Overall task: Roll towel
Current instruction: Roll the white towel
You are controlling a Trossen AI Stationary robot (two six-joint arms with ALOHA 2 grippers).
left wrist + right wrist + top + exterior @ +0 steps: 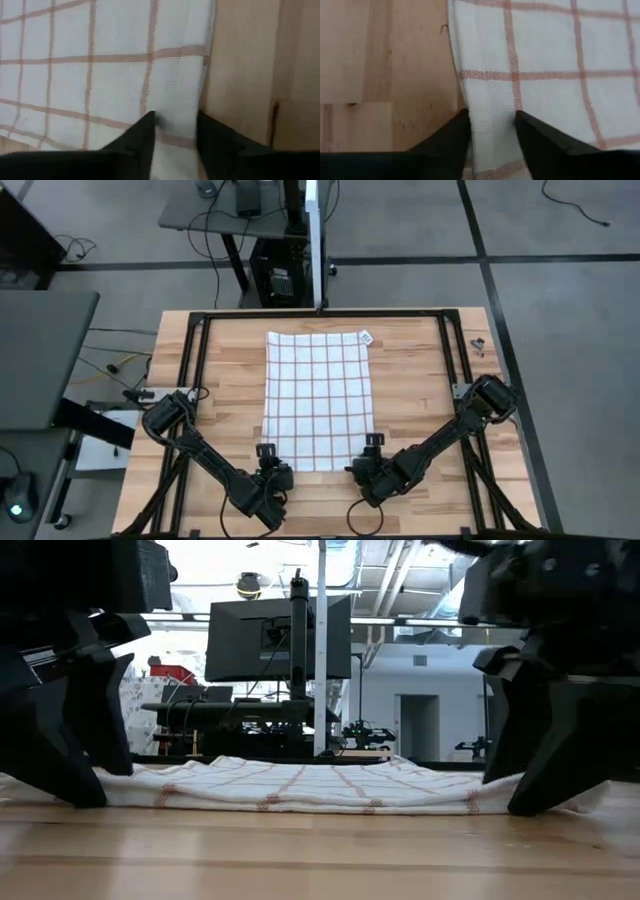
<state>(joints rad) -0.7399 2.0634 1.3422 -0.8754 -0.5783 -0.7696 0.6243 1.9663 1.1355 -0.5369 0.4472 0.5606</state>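
Observation:
The towel [318, 400], white with a grid of reddish-brown lines, lies spread flat on the wooden table, its long sides running from near to far. My left gripper [268, 467] is at its near left corner and my right gripper [368, 458] at its near right corner. Both slant down onto the near edge. In the low view the near edge [300, 802] rests on the wood between the left gripper [90, 790] and the right gripper [520, 798]. Each wrist view shows cloth between the two dark fingers. My left gripper [175, 122] has a strip of the towel's near left corner [175, 137] between its two fingers, close to the side edge. It comes slanting down from the left side. The rest of the cloth lies flat on the table. My right gripper [492, 117] has a strip of the near right corner [492, 132] between its two fingers, just inside the side edge. It slants down from the right side. The towel stays on the wood, slack.
A black frame rail [195, 370] runs round the tabletop. A small label [366, 337] lies at the towel's far right corner, and small dark parts [478, 343] sit at the far right. A monitor stand [280, 640] rises beyond the far edge. Bare wood [420, 380] flanks the towel.

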